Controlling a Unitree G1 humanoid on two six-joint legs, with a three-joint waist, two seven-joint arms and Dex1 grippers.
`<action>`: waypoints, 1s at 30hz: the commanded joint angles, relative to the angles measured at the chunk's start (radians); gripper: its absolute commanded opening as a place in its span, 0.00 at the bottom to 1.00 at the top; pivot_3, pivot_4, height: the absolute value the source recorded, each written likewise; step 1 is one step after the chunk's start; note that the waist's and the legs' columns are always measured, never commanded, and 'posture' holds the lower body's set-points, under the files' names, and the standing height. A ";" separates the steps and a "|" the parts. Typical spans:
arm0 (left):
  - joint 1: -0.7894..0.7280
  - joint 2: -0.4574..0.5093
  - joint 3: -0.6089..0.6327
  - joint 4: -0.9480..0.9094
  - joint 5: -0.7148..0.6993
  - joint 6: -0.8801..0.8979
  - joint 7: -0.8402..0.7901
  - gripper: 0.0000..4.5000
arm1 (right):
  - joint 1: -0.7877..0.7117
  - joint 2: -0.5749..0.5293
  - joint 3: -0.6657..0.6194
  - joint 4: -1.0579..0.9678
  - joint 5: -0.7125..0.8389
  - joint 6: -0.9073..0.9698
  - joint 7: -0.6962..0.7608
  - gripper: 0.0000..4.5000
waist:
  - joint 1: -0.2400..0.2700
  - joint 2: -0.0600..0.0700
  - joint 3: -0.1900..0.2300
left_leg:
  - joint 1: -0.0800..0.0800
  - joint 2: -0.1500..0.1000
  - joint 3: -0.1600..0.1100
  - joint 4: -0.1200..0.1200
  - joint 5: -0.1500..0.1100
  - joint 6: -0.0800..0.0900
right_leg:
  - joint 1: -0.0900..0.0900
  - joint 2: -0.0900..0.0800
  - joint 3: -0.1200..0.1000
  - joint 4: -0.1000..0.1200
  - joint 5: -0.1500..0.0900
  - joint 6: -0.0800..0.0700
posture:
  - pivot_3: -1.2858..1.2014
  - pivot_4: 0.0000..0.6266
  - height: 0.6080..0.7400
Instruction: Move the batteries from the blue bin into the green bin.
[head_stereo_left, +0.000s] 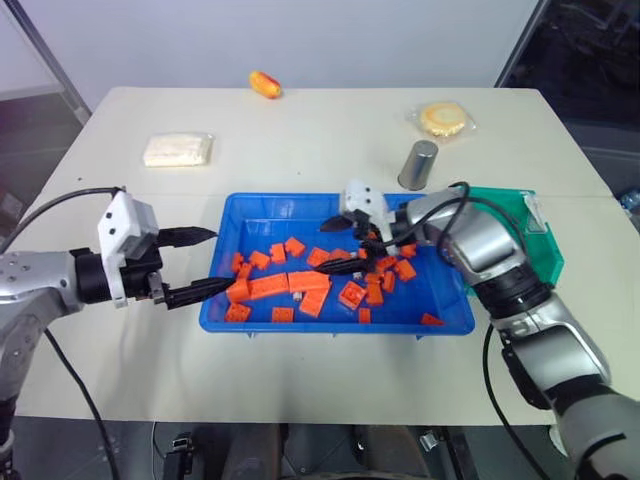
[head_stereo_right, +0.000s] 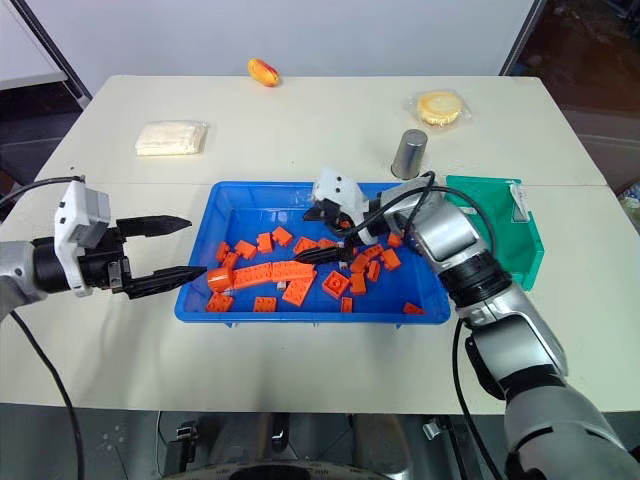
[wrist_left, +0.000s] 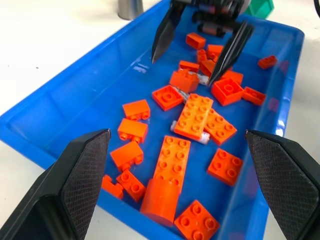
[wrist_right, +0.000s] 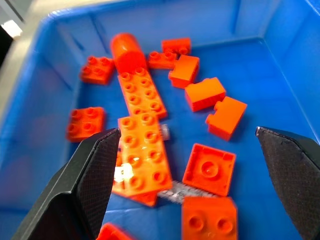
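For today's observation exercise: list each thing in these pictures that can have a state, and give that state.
left gripper: open, empty, at the blue bin's left edge
right gripper: open, empty, over the bricks
blue bin: holds orange bricks and half-buried batteries
green bin: upright, partly hidden by the right arm
metal can: upright

Orange plastic toy bricks (head_stereo_left: 300, 285) lie scattered; a grey metal can (head_stereo_left: 418, 165), a wrapped white block (head_stereo_left: 178, 150) and a wrapped round yellow pastry (head_stereo_left: 442, 118) sit on the cream table (head_stereo_left: 300, 130).

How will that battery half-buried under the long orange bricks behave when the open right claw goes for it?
The battery is a smooth metal cylinder lying flat, so it will probably roll or slip if nudged. Orange bricks overlap it, so they will likely shift first. The right claw stands open above the blue bin, wide enough to catch a brick too.
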 joint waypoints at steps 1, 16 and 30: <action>0.010 -0.009 0.042 -0.029 -0.018 -0.008 0.020 1.00 | -0.016 0.005 0.000 -0.052 -0.009 -0.004 0.026 0.99 | 0.000 0.000 0.000 | 0.000 0.000 0.000 0.000 0.000 0.000 | 0.000 0.000 0.000 0.000 0.000 0.000 | 0.52 0.24 1.00; -0.020 -0.031 -0.002 -0.005 -0.002 -0.042 0.046 1.00 | 0.036 0.019 0.069 -0.045 -0.103 -0.055 0.069 0.99 | -0.001 0.000 0.000 | 0.000 0.000 0.000 0.000 0.000 0.000 | 0.000 0.000 0.000 0.000 0.000 0.000 | 0.52 0.24 1.00; -0.006 -0.038 0.003 -0.015 0.008 -0.049 0.063 1.00 | 0.031 0.083 0.067 0.035 -0.164 -0.088 0.063 0.39 | -0.002 0.000 0.000 | 0.001 0.000 0.000 0.000 0.000 0.000 | 0.000 0.001 0.000 0.001 0.000 0.000 | 0.52 0.24 1.00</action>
